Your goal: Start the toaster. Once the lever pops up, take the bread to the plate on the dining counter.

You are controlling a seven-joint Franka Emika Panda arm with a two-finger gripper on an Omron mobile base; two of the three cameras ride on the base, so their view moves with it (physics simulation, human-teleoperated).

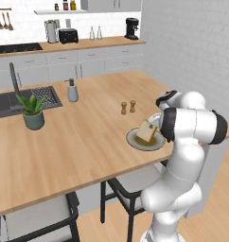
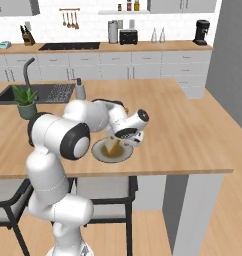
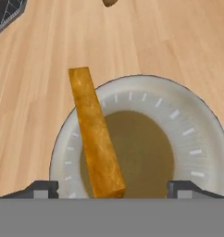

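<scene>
Near the light-wood counter's point(image 1: 78, 142) front edge, the pincer point(image 3: 113, 187) hangs released; golden-tan bread slice point(image 3: 94, 134) leans in the round grey plate point(image 3: 188, 125).

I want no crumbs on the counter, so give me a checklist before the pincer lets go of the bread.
1. Bread above the plate, not the bare dining counter: ok.
2. Pincer open, finger tips apart from the slice: ok.
3. Slice lying flat: not ok, it stands on edge, tilted.
4. Lower edge of the slice touching the plate: cannot tell.
5. Salt and pepper shakers apart from the plate: ok.
</scene>
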